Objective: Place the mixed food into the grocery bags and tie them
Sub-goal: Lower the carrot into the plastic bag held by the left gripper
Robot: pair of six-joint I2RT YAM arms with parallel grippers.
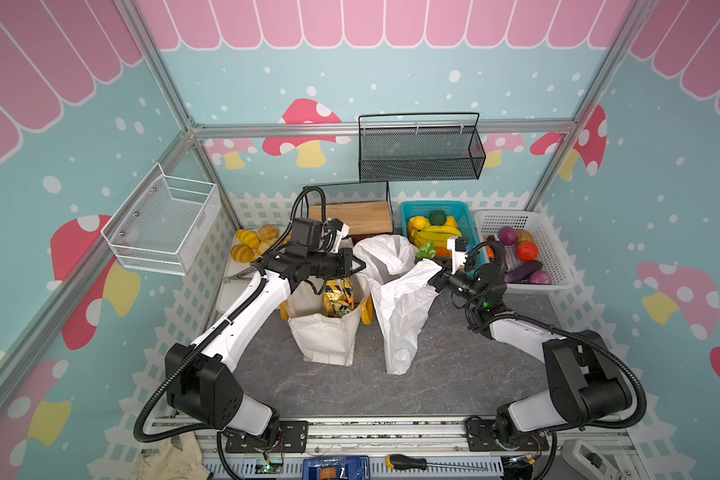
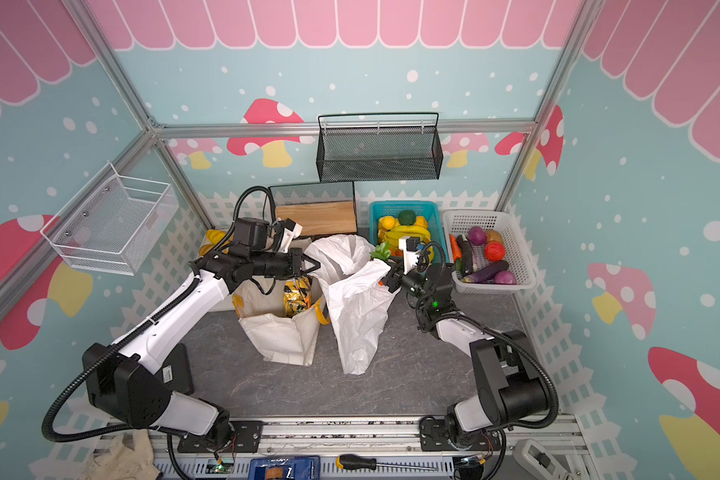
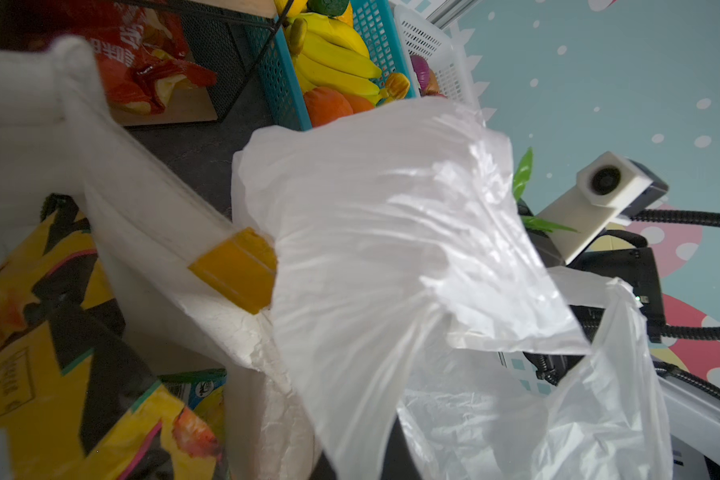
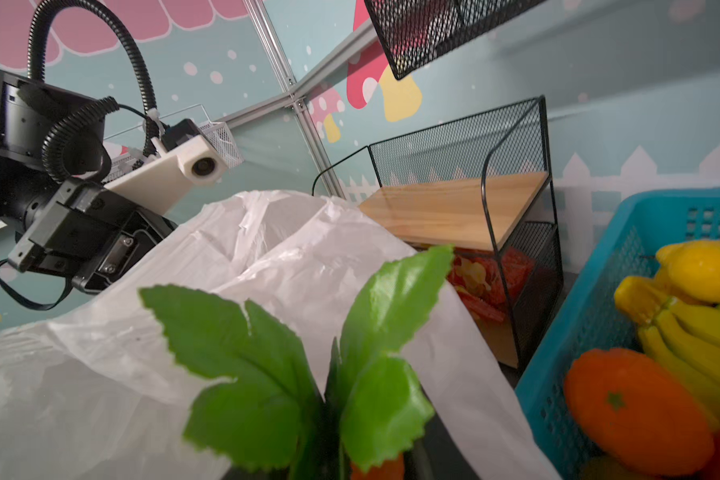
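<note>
- Top views: thin white plastic carrier bag point(image 1: 400, 320) stands open on the grey desk point(image 1: 454, 374), just beside a cream canvas tote point(image 1: 325, 336) holding a gold-black snack packet point(image 1: 336, 300); left jaws together, pinching the bag's rim.
- Left wrist: bag film fills the view; jaws hidden.
- Right wrist: right jaws clamped on a green-leaved orange toy vegetable point(image 4: 233, 332) beside the bag's rim.

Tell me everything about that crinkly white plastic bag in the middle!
The thin, crinkly white plastic bag stands slumped on the grey tabletop, wide at its open mouth and narrowing toward the bottom. The left gripper, fingers shut, pinches one side of its rim. At the opposite side the right gripper holds a green-leafed orange toy vegetable. A cream canvas tote stands close beside it.
</note>
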